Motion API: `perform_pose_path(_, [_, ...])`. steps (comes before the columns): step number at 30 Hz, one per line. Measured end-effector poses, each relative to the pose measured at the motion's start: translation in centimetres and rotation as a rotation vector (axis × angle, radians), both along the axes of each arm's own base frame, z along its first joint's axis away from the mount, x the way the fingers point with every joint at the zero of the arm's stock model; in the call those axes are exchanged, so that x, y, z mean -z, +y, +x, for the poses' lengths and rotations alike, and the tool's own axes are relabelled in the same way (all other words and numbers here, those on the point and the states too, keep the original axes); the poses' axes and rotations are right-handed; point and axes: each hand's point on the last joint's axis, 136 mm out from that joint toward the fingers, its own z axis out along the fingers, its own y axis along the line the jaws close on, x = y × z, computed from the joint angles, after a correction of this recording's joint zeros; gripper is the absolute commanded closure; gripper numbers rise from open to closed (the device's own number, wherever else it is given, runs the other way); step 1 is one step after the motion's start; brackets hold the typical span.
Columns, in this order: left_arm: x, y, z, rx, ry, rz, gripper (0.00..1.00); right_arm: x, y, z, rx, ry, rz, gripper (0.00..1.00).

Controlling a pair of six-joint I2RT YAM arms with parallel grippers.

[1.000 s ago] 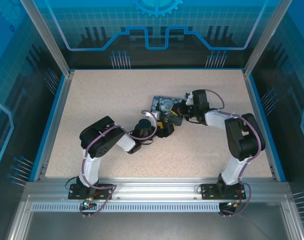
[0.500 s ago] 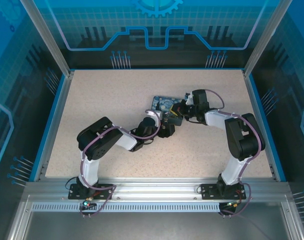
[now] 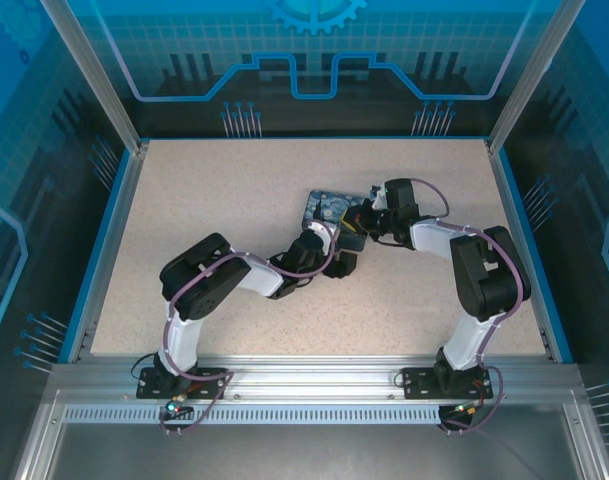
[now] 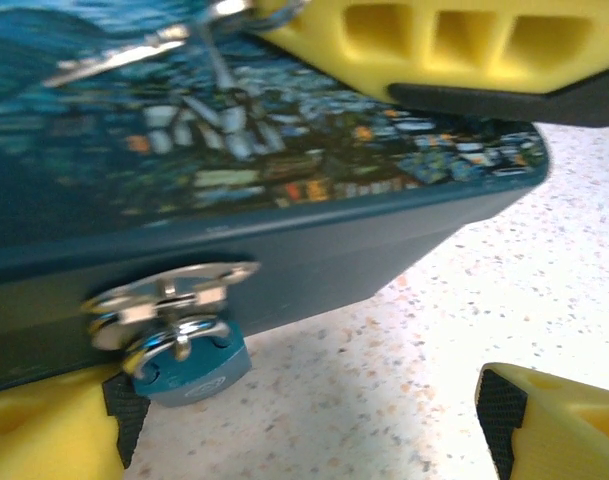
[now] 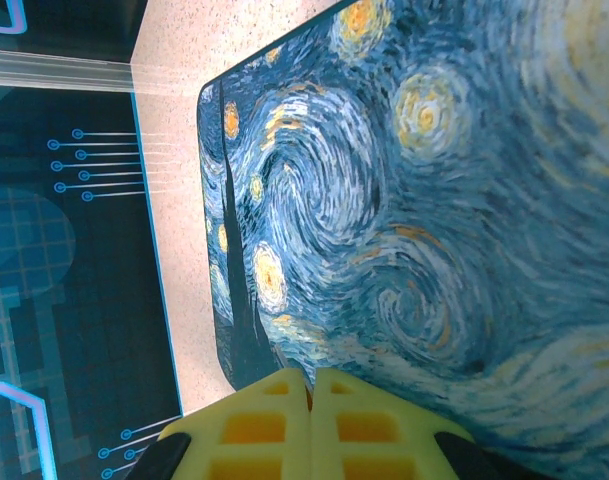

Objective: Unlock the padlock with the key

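Padlock (image 4: 189,365) hung from the hasp (image 4: 174,290) on the front wall of the painted tin (image 4: 314,250). Your left gripper (image 4: 304,430) stood wide open around it, gripping nothing. Your right gripper (image 5: 311,400) was pressed closed above the lid.

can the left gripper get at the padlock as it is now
Probably yes: the left gripper is open, and the padlock hangs off the tin just beside one finger, with nothing between them.

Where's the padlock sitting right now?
Left wrist view, lower left: the small teal-blue padlock hangs from the metal hasp of the dark-blue painted tin, beside a yellow finger of the left pincer.
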Motion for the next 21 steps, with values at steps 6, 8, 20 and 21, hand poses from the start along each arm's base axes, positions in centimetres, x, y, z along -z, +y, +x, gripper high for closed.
perform_pose_path(6, [-1.1, -0.6, 0.2, 0.004, 0.019, -0.12, 0.16, 0.1, 0.0, 0.0, -0.001, -0.003, -0.003, 1.0])
perform_pose_path(8, [-1.2, -0.5, 0.5, -0.006, 0.03, -0.152, 0.16, 0.0, 0.0, 0.2, 0.002, -0.006, -0.004, 1.0])
perform_pose_path(20, [-1.3, 0.6, 1.7, -0.082, 0.085, -0.32, 0.38, 0.0, 0.0, 0.5, 0.001, -0.014, -0.006, 1.0])
perform_pose_path(21, [-1.2, 0.8, 1.7, -0.088, 0.088, -0.325, 0.41, 0.0, 0.0, 0.5, 0.002, -0.013, -0.006, 1.0])
